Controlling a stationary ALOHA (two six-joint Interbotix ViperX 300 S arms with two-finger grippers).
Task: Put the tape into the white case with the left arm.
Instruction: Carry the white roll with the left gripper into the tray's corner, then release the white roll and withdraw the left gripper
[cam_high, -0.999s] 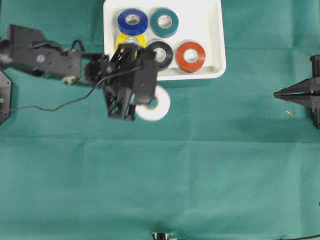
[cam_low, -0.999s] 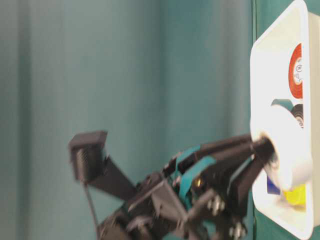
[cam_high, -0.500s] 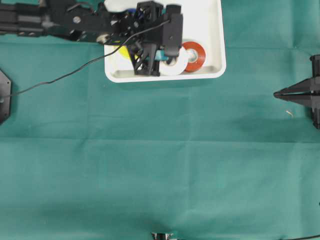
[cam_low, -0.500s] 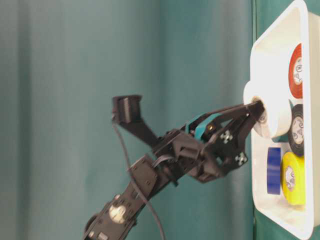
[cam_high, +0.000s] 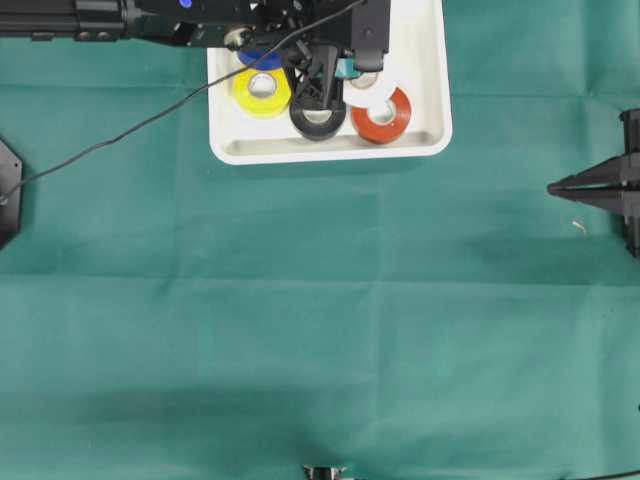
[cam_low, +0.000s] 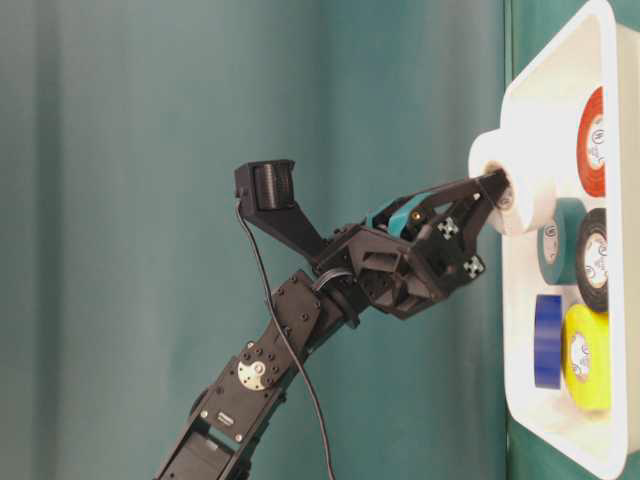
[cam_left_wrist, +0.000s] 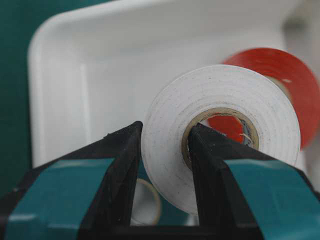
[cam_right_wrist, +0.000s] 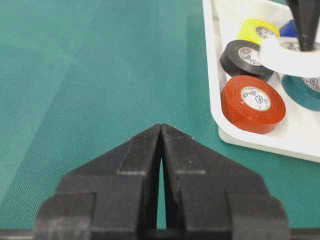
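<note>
The white tape (cam_left_wrist: 225, 85) is clamped on its wall by my left gripper (cam_left_wrist: 164, 127), one teal-banded finger (cam_left_wrist: 215, 160) inside the core and the other outside. In the overhead view the left gripper (cam_high: 360, 80) reaches in from the left over the white case (cam_high: 330, 155). It holds the white tape (cam_high: 375, 95) above the case's middle, beside the red roll (cam_high: 383, 118). From table level the tape (cam_low: 520, 185) hangs at rim height, off the case floor. My right gripper (cam_high: 552, 187) rests shut and bare at the right edge.
Inside the case lie a yellow roll (cam_high: 262, 90), a black roll (cam_high: 318, 118), a blue roll (cam_low: 547, 340) and a teal roll (cam_low: 560, 255). A black cable (cam_high: 120, 140) trails over the green cloth at the left. A black mount (cam_high: 8, 190) stands at the left edge.
My left arm has carried the white tape from the cloth in front of the case up and over the rim, then further in over the case's middle. The right arm has not moved.
</note>
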